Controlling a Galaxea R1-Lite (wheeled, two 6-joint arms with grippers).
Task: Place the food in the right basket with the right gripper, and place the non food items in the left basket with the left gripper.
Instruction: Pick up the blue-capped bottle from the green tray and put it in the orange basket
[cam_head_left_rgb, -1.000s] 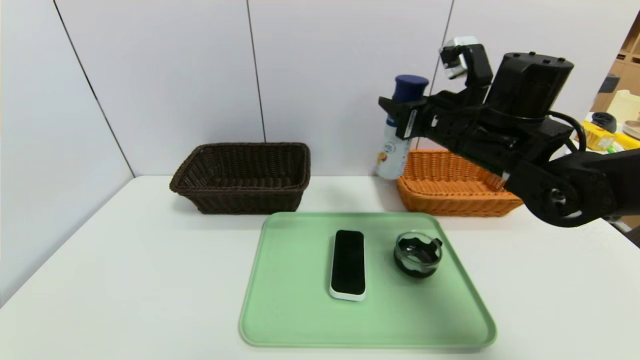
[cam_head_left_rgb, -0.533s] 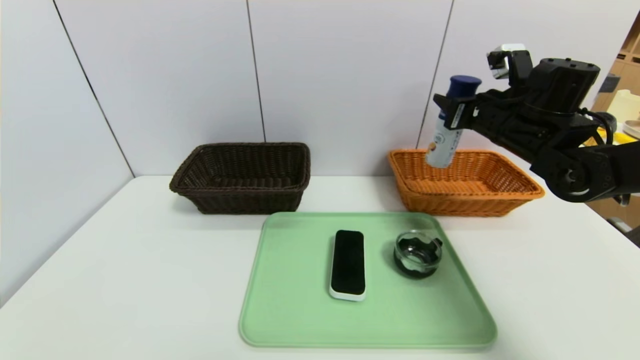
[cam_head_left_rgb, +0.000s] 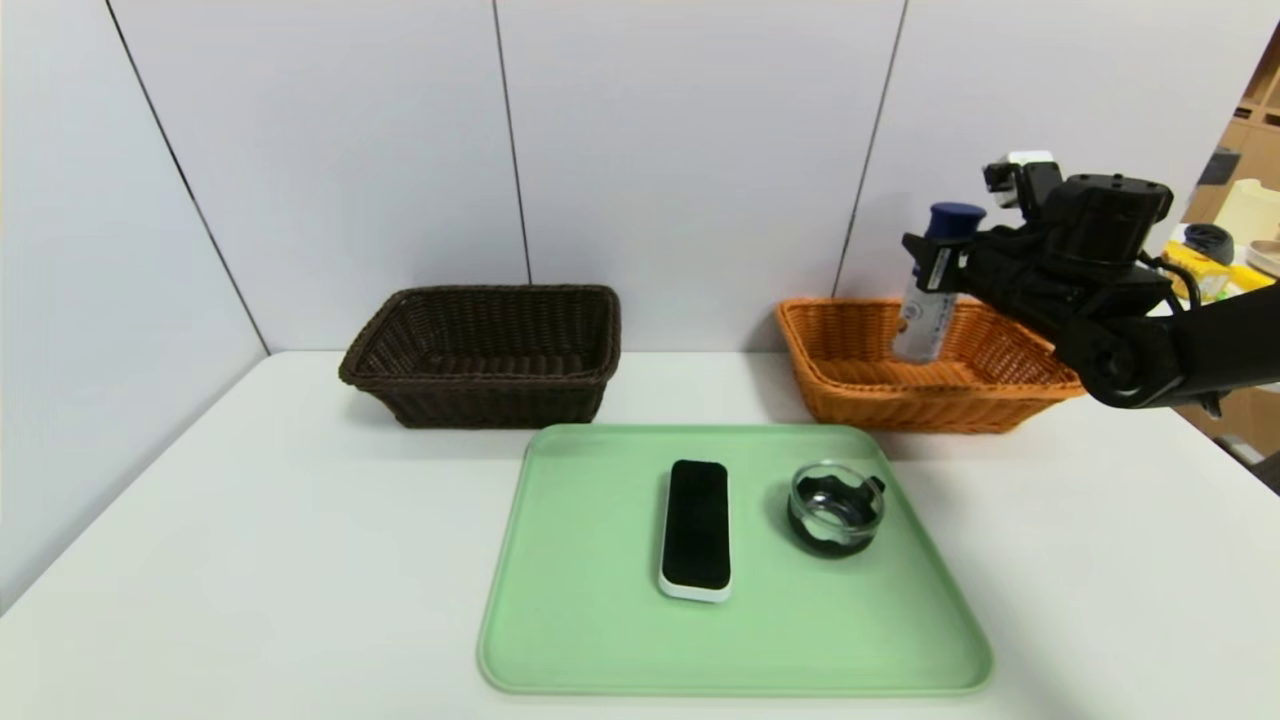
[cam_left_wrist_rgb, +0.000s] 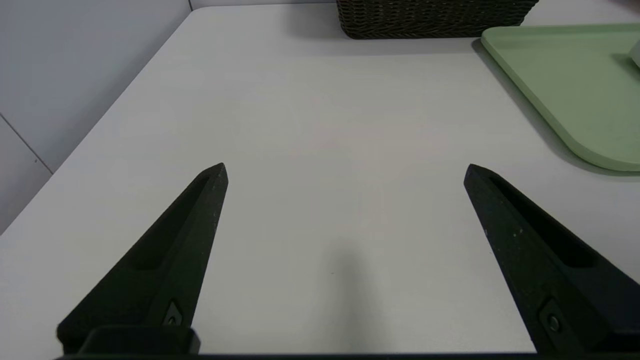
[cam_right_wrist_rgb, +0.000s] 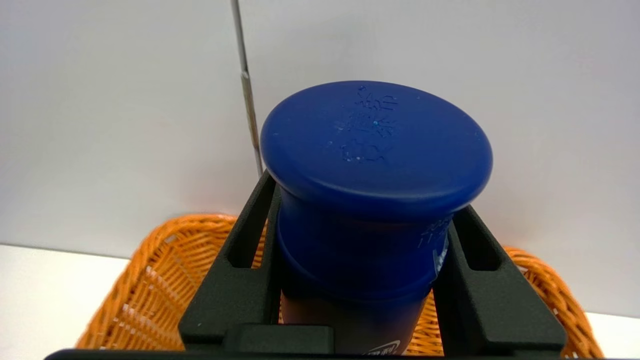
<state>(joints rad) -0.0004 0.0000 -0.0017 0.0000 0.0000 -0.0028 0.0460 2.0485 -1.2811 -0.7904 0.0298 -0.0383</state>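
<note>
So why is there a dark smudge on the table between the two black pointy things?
Left wrist view: that smudge is a soft shadow on the white table, cast by the left gripper with open jaws. Head view: the green tray casts only a faint shadow.

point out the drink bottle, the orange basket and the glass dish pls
drink bottle (cam_head_left_rgb: 922, 325), head view, on its white label
orange basket (cam_head_left_rgb: 850, 400), head view, on its front wall
glass dish (cam_head_left_rgb: 836, 510), head view, on its dark inside
</note>
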